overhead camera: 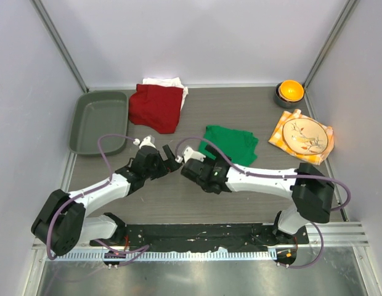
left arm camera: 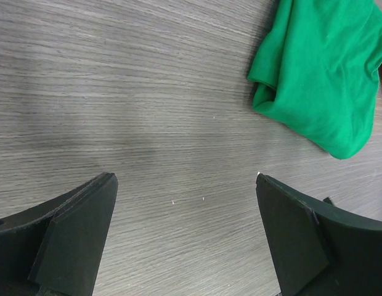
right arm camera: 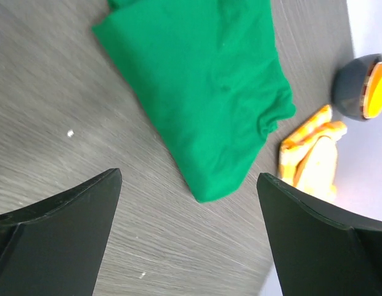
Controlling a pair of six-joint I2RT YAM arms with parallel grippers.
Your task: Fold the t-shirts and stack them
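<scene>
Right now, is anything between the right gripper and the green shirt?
Nothing visible. The right gripper is open close to the green shirt, with only bare table between them.

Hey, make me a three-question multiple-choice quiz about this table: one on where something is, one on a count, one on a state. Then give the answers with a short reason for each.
1. Where does the dark red t-shirt lie?
A) at the back, overlapping the white t-shirt
B) at the near edge
C) at the far right

2. How many t-shirts are in view?
A) two
B) three
C) four

3. How do the left tool and right tool stand?
A) both open and empty
B) both shut on cloth
C) one open, one shut

Answers:
1 A, white cloth peeks out behind the red at the back.
2 B, there is a red one, a white one and the green t-shirt.
3 A, each wrist view shows its jaws wide apart, holding nothing.
</scene>
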